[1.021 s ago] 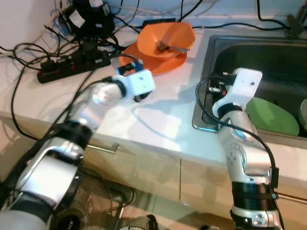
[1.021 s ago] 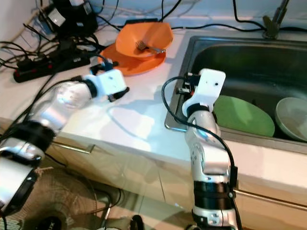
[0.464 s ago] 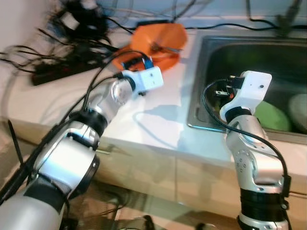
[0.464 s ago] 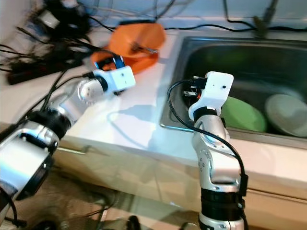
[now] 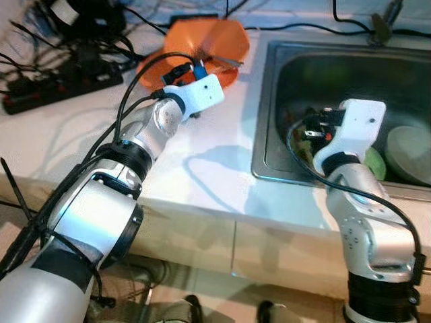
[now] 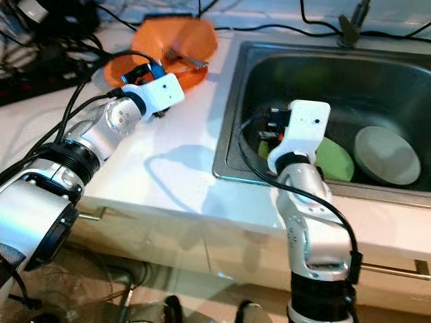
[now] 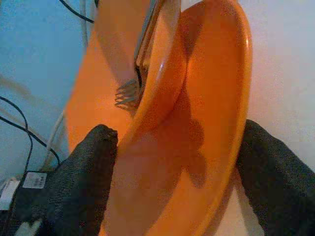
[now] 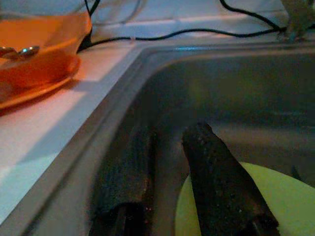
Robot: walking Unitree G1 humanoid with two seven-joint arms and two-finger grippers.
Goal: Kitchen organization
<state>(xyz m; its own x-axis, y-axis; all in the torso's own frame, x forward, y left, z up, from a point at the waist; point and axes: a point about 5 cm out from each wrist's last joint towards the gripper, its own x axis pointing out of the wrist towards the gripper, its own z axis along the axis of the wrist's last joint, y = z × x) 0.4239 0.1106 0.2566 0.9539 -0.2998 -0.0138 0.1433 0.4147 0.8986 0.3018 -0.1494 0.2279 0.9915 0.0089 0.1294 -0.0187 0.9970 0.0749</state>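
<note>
Since a second ago my left gripper [image 7: 172, 162] has reached closer — fingers wide apart around the orange plate [image 7: 206, 147] on the counter [image 5: 215, 155]. An orange bowl [image 7: 157, 88] with a fork [image 7: 130, 88] sits on it. My right gripper [image 8: 172, 191] hangs in the sink [image 6: 377, 87], fingers a little apart, over a green plate [image 8: 275, 201].

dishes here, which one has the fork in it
The orange bowl on the orange plate by the sink; the green plate and pale bowl in the sink hold none.
</note>
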